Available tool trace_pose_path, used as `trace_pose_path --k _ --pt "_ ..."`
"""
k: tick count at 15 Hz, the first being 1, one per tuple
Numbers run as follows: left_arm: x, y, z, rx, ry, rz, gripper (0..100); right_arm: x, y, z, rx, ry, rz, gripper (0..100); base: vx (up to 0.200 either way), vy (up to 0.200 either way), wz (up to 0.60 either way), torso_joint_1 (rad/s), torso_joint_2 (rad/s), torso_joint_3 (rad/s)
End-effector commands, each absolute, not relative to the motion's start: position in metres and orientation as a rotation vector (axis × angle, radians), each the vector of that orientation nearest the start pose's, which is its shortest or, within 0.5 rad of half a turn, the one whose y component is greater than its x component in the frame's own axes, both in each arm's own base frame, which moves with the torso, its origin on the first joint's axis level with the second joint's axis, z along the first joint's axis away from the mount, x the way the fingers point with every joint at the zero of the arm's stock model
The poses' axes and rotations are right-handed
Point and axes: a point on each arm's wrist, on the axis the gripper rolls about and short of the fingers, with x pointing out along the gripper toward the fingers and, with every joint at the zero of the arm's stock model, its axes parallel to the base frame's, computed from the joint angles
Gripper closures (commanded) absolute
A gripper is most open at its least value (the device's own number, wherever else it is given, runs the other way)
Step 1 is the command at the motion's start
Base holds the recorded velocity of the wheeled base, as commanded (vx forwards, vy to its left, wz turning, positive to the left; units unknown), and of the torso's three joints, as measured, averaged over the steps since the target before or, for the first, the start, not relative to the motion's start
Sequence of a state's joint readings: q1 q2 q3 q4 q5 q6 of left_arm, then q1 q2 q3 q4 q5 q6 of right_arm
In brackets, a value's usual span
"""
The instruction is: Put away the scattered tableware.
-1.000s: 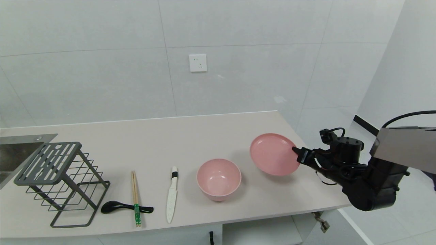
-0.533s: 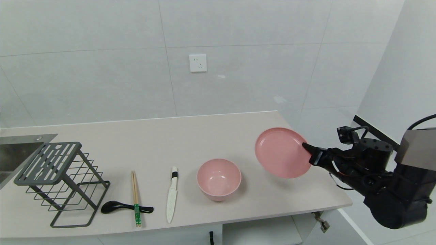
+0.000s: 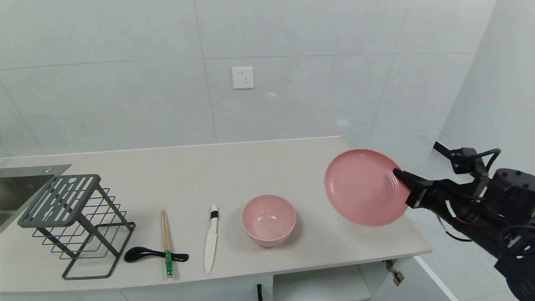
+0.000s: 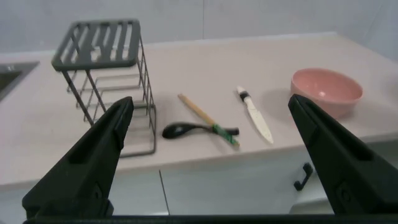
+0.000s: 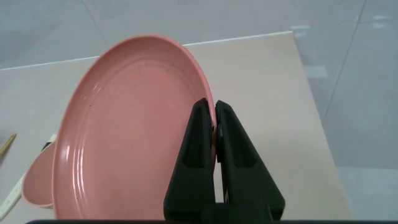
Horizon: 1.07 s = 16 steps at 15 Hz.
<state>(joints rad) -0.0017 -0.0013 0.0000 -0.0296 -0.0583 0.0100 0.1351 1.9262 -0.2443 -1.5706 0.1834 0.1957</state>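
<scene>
My right gripper point(image 3: 403, 177) is shut on the rim of a pink plate point(image 3: 365, 188), holding it tilted in the air above the counter's right end; the same plate point(image 5: 124, 130) is pinched between the gripper's point(image 5: 213, 115) fingers in the right wrist view. On the counter lie a pink bowl point(image 3: 268, 219), a white knife point(image 3: 211, 240), wooden chopsticks point(image 3: 166, 243) and a black spoon point(image 3: 144, 253). A dark wire rack point(image 3: 71, 221) stands at the left. My left gripper point(image 4: 211, 118) hangs open off the counter's front edge, facing the rack point(image 4: 106, 74), spoon point(image 4: 186, 129), knife point(image 4: 255, 115) and bowl point(image 4: 327, 91).
A sink point(image 3: 16, 188) is set into the counter at the far left. The counter's right edge point(image 3: 418, 234) runs just under the held plate. A wall socket point(image 3: 243, 77) sits on the tiled wall behind. Bare counter lies behind the tableware.
The right gripper has lifted the pink plate off the counter and carried it up and to the right, tilting it more upright. The other tableware has stayed put.
</scene>
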Motion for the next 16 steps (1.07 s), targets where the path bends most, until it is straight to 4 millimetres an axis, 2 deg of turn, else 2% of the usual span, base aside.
trace_pose_path --k 1,2,3,5,8,12,14,15,16 --pt "-0.025 -0.001 0.096 0.011 -0.198 -0.053 0 0.232 0.04 0.122 0.188 0.023 0.336 100 0.0 0.0 0.0 0.0 0.0 0.0" --pt "-0.026 -0.001 0.102 0.007 -0.261 -0.05 0 0.221 0.044 0.128 0.189 0.001 0.366 100 0.0 0.0 0.0 0.0 0.0 0.0" --pt "-0.026 -0.001 0.1 0.001 -0.238 -0.054 0 0.217 0.045 0.129 0.189 0.003 0.375 100 0.0 0.0 0.0 0.0 0.0 0.0" --pt "-0.027 -0.003 0.102 -0.021 -0.167 -0.131 0 0.214 0.043 0.129 0.176 -0.001 0.369 100 0.0 0.0 0.0 0.0 0.0 0.0" --pt "-0.023 -0.004 0.122 -0.054 -0.033 -0.239 0 0.198 0.041 0.145 0.142 -0.076 0.399 100 0.0 0.0 0.0 0.0 0.0 0.0" --pt "0.008 -0.008 0.145 -0.168 0.134 -0.411 0 0.185 0.04 0.156 0.091 -0.14 0.453 100 0.0 0.0 0.0 0.0 0.0 0.0" --pt "0.022 -0.011 0.146 -0.182 0.208 -0.497 0 0.182 0.041 0.156 0.088 -0.139 0.477 100 0.0 0.0 0.0 0.0 0.0 0.0" --pt "0.022 -0.011 0.146 -0.182 0.208 -0.497 0 0.182 0.041 0.156 0.088 -0.139 0.477 100 0.0 0.0 0.0 0.0 0.0 0.0" --pt "0.027 -0.014 0.14 -0.19 0.281 -0.566 0 0.182 0.041 0.153 0.084 -0.124 0.512 100 0.0 0.0 0.0 0.0 0.0 0.0"
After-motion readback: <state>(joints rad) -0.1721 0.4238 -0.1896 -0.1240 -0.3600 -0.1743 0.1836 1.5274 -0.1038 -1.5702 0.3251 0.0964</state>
